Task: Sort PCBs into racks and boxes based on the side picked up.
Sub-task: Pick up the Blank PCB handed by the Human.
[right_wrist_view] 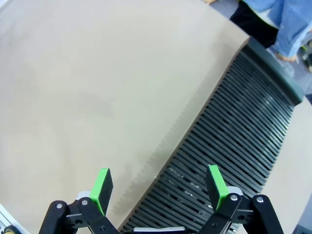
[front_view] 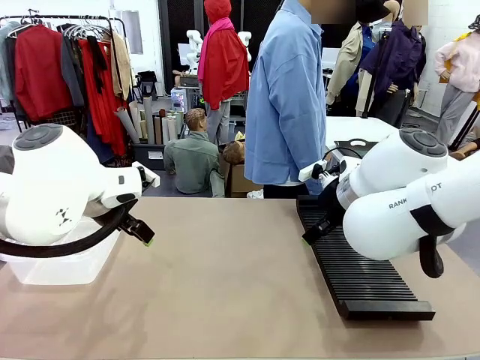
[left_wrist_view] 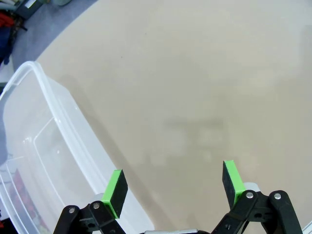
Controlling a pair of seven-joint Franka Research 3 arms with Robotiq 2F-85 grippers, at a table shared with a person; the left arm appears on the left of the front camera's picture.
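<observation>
While both arms hang low over the tabletop (front_view: 225, 300), left gripper (left_wrist_view: 173, 187): jaws spread wide, nothing between them.
Right gripper (right_wrist_view: 158, 187): jaws likewise released and empty.
Box (front_view: 56, 274): clear tub at the tabletop's left edge, under the left arm. In the left wrist view its rim passes just below one green pad (left_wrist_view: 116, 191), and the other pad sits over tabletop.
Rack (front_view: 367, 281): black and slotted, on the right side. Its long axis runs from the near edge toward the person (front_view: 285, 105) at the far side, with the slots lying across it.
Right jaws to rack: poised over its inner long edge, one finger above the slots, one above tabletop.
Nearer arm: left for the box, right for the rack, and the two containers sit well apart.
Likely hinge of the next move: which side the pick comes from, since each arm already hangs at its own container.
</observation>
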